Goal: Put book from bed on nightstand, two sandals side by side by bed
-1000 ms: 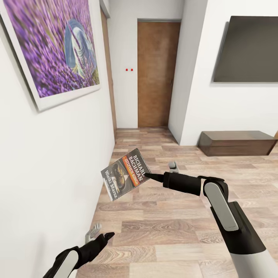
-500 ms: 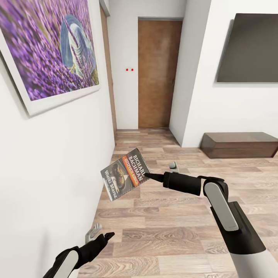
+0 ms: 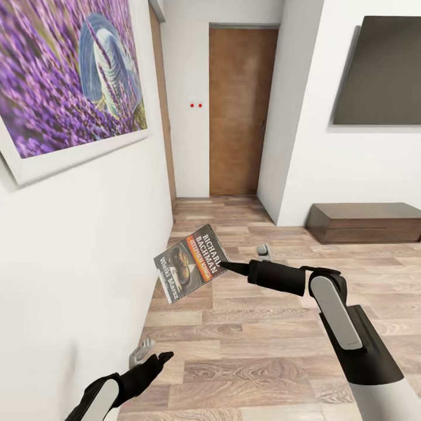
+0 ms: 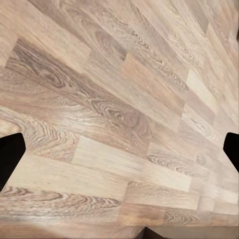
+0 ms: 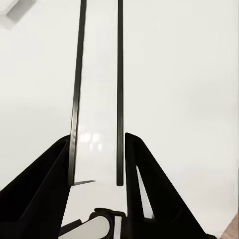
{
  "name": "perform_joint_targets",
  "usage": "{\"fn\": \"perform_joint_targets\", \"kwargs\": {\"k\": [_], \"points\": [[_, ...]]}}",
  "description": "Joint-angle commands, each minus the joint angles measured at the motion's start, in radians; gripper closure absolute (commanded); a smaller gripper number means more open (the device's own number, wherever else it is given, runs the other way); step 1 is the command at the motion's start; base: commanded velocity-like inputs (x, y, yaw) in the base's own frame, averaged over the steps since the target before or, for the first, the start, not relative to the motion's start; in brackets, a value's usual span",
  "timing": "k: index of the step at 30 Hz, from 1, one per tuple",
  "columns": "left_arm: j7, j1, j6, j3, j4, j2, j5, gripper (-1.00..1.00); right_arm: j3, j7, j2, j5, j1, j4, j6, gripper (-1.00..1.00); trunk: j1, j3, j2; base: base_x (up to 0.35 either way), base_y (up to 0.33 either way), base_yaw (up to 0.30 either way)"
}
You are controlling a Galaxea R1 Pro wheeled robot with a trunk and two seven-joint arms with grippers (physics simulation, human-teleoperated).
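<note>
The right gripper (image 3: 225, 268) is clamped on one edge of the book (image 3: 191, 262), carried in mid-air beside the white wall (image 3: 88, 245). The left gripper (image 4: 119, 149) hangs low over the plank floor (image 3: 263, 327), apparently spread and empty. Risk: the book's free corner, near the wall, could clip it during a turn and twist loose from this edge-only hold.

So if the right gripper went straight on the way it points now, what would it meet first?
Probably the white wall. The right gripper, shut on the book, points toward it, and the right wrist view shows plain wall beyond the book's edge. How far off it is, I cannot tell.
</note>
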Motion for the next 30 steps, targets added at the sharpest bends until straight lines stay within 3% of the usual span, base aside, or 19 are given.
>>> {"fn": "perform_joint_targets", "kwargs": {"k": [1,19,30], "points": [[-0.001,-0.001,0.002,-0.002,0.000,0.001,0.002,-1.00,-0.006,0.010,-0.001,0.004,-0.001,-0.001,0.002,1.00,0.000,-0.001,0.000,0.315,0.000,0.000],[-0.001,-0.001,0.002,-0.002,0.000,0.000,0.002,-1.00,-0.025,0.010,0.002,0.003,-0.001,-0.002,0.002,1.00,0.000,-0.001,0.000,0.320,0.000,-0.003],[-0.001,-0.001,0.002,-0.002,0.000,-0.001,0.002,-1.00,-0.027,0.010,0.002,0.004,-0.001,-0.002,0.002,1.00,0.000,-0.001,0.000,0.321,0.000,-0.207]]}}
